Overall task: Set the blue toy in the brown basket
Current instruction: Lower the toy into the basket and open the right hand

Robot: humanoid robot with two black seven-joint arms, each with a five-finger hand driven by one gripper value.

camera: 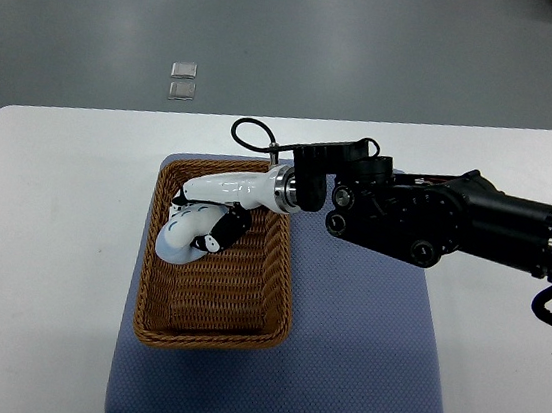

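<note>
The brown wicker basket (241, 328) sits on a blue mat, left of the table's middle. My right arm comes in from the right edge, and its white hand (206, 220) is lowered inside the basket's far left part. The fingers (190, 218) are curled, with black pads showing. A pale blue rounded toy (172, 248) is tucked under them, low against the basket's left wall. Part of the toy is covered by the hand. I cannot tell whether it touches the basket floor.
The blue padded mat (358, 358) lies under the basket on a white table (50, 239). The arm's black forearm (435, 226) stretches over the mat's far right side. Two small clear packets (182, 80) lie on the grey floor beyond the table.
</note>
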